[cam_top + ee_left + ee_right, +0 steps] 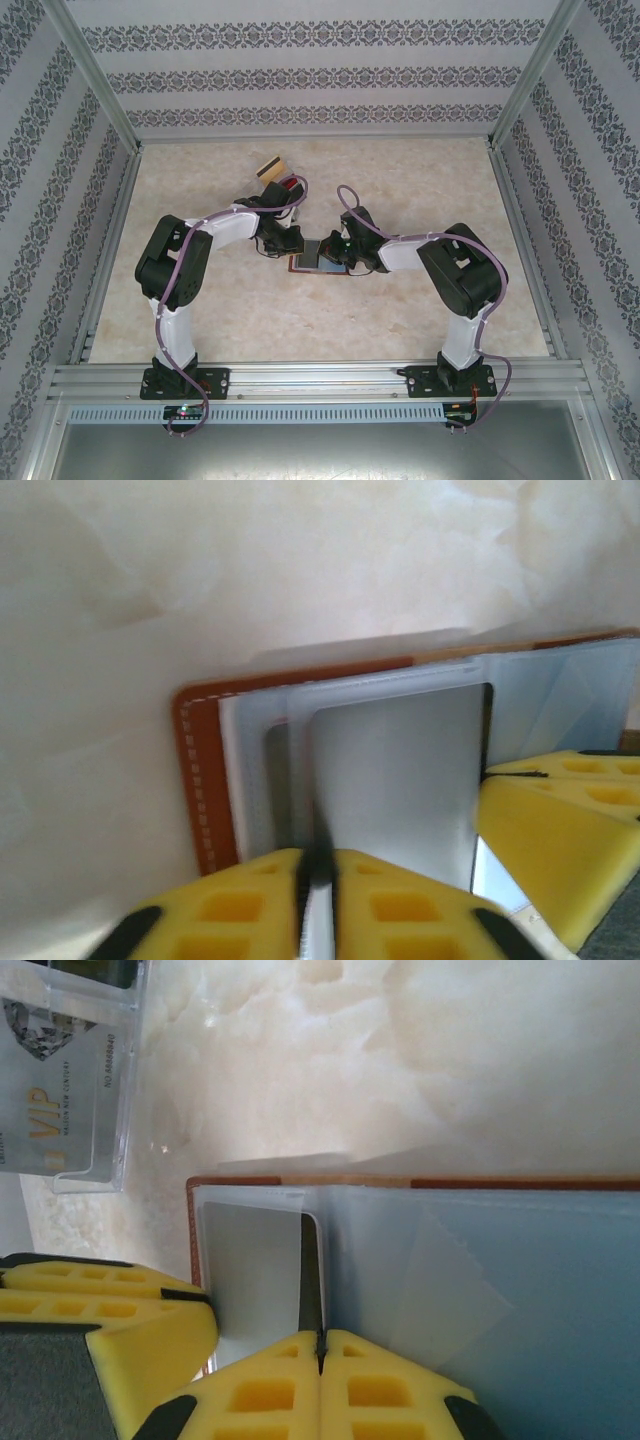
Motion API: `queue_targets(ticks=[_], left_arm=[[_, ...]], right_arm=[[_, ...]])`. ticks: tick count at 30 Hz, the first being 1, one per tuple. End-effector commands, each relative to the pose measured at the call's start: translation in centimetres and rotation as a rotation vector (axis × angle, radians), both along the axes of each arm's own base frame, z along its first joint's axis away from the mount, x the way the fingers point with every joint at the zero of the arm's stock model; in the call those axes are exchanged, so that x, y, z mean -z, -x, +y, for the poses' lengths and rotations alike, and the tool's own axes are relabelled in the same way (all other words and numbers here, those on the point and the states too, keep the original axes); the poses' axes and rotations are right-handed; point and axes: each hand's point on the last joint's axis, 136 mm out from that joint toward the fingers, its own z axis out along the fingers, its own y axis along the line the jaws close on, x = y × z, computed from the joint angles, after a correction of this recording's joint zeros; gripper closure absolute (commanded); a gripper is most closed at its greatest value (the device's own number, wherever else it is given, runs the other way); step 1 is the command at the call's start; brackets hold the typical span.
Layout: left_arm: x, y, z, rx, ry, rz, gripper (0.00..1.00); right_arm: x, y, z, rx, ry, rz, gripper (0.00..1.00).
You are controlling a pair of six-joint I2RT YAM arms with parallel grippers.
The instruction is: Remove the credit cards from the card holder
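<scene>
**mk_bots:** What were the two hands doing at that moment?

**servo_dan:** The left gripper (pixel 318 870) had its yellow pads pinched nearly together on a thin sleeve edge of the card holder (pixel 195 780), right at its fingertips. Just past them a grey card (pixel 395 780) sat tucked in a see-through pocket. The holder's brown stitched border ran up that hand's left side.

**mk_bots:** And the right one?

**servo_dan:** The right gripper (pixel 320 1350) was clamped nearly shut, pads almost against each other. A thin sleeve edge came straight out of the seam, so it looked like it had a leaf of the same holder too. The holder lay spread open on the table (pixel 450 1050) just ahead of its fingers. Further out, up to its left, a VIP card (pixel 50 1080) in a clear case lay apart from the holder. From overhead, a tan card (pixel 272 167) lay well beyond the left gripper.
</scene>
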Motion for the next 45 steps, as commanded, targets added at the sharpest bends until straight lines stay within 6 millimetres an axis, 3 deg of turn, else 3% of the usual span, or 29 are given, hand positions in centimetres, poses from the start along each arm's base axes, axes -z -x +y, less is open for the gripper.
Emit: queue_targets(ticks=[1, 11, 16, 26, 34, 45], left_arm=[[1.8, 1.8, 1.1, 0.029, -0.075, 0.046, 0.73], [1.5, 1.6, 1.0, 0.031, -0.066, 0.03, 0.77], [1.1, 1.4, 0.6, 0.042, -0.051, 0.025, 0.81], [-3.4, 0.5, -1.2, 0.059, 0.069, -0.046, 0.84], [-0.9, 0.9, -1.4, 0.045, 0.067, 0.012, 0.89], [2.6, 1.9, 0.2, 0.026, -0.039, 0.1, 0.96]], right_arm=[[-1.3, 0.2, -0.5, -0.016, 0.014, -0.047, 1.0], [0.4, 0.8, -3.1, 0.014, 0.079, -0.013, 1.0], [0.0, 0.6, -2.8, 0.008, 0.057, -0.021, 1.0], [0.7, 0.7, -2.4, 0.004, 0.042, 0.012, 0.85], [1.0, 0.7, -2.5, 0.008, 0.041, 0.023, 0.8], [0.7, 0.5, -1.5, -0.02, -0.008, 0.017, 0.79]])
